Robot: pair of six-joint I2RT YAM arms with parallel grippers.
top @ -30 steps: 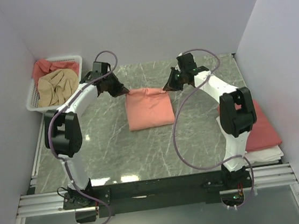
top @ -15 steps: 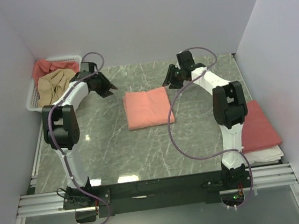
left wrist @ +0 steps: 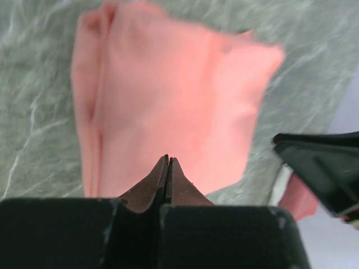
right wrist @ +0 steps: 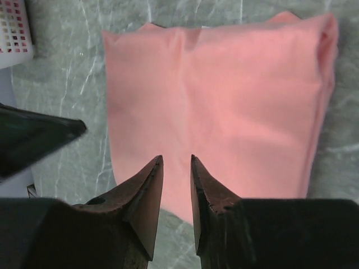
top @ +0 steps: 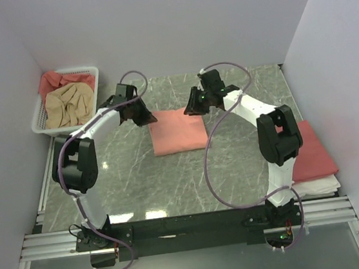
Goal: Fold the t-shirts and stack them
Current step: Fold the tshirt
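Observation:
A salmon-pink t-shirt [top: 178, 131] lies folded into a flat rectangle on the middle of the marble table. It fills the left wrist view [left wrist: 174, 95] and the right wrist view [right wrist: 224, 95]. My left gripper [top: 146, 117] hovers at its far left corner, jaws shut and empty [left wrist: 168, 159]. My right gripper [top: 189, 107] hovers at its far right corner, jaws a little apart and empty [right wrist: 176, 159]. A beige-tan shirt [top: 66, 105] and a rose-red shirt [top: 50, 80] lie crumpled in the basket. A folded rose-red shirt [top: 311, 152] lies at the right edge.
The white lattice basket [top: 88, 70] stands at the back left; its corner shows in the right wrist view [right wrist: 14, 28]. The folded rose-red shirt rests on a white folded piece [top: 318, 185] at the near right. Walls enclose the table on the left, back and right.
Both grippers drew back from the shirt's far corners half a second ago and have come in again over its far edge. The shirt lies flat.

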